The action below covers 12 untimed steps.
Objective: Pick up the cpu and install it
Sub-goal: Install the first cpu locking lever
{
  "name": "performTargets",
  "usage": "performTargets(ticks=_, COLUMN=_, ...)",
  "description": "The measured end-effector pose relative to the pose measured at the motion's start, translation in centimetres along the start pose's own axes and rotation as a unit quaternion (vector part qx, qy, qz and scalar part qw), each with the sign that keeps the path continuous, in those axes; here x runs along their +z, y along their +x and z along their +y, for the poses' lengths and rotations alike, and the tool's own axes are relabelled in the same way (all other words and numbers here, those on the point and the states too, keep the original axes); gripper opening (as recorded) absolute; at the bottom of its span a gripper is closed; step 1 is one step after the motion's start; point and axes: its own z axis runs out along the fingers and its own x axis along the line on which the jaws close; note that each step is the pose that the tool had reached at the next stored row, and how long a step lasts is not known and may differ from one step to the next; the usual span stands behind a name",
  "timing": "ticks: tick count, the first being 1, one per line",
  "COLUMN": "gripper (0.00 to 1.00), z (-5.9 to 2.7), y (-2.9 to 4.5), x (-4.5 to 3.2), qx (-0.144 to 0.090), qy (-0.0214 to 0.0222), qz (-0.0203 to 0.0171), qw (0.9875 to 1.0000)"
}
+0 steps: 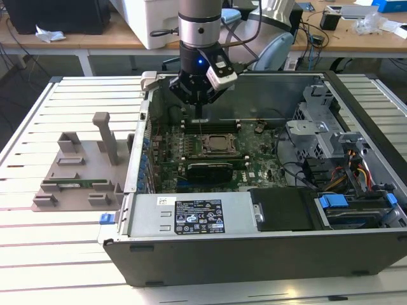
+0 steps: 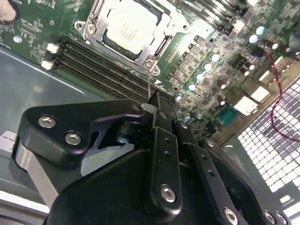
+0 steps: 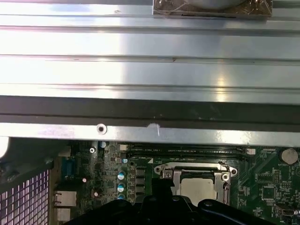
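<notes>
The cpu (image 2: 127, 30) lies flat in the motherboard's socket (image 1: 219, 145), its silvery-white top framed by the metal bracket; the first wrist view shows the cpu (image 3: 199, 188) too. My gripper (image 1: 199, 115) hangs inside the open computer case, just beyond the socket's far edge, over the memory slots (image 2: 93, 70). Its fingers are drawn together into one narrow tip. A thin metal lever rod (image 2: 149, 82) rises from the socket's corner up to the gripper (image 2: 157, 105). I cannot tell whether the fingers pinch that rod. The cpu is not in the gripper.
The computer case (image 1: 254, 254) lies open on a slatted white table (image 1: 63, 254), with a power supply (image 1: 191, 216) at the front and a drive cage (image 1: 318, 127) on the exterior view's right. A grey fixture (image 1: 105, 136) holding a green memory stick (image 1: 79, 185) sits outside the case, on the exterior view's left.
</notes>
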Motion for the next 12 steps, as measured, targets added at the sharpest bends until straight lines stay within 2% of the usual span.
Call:
performTargets(ticks=4, gripper=0.11, z=0.57, y=0.22, x=0.21, qx=0.0, qy=0.0, qz=0.0, qw=1.0)
performTargets(ticks=8, gripper=0.11, z=0.58, y=0.71, x=0.21, qx=0.0, qy=0.0, qz=-0.0005, qw=1.0)
performTargets(ticks=10, gripper=0.11, z=0.57, y=0.75, x=-0.09, qx=0.0, qy=-0.0001, qz=-0.0014, qw=1.0)
performTargets(ticks=12, gripper=0.11, z=0.58, y=0.76, x=-0.93, qx=0.0, qy=-0.0006, qz=-0.0019, qw=1.0)
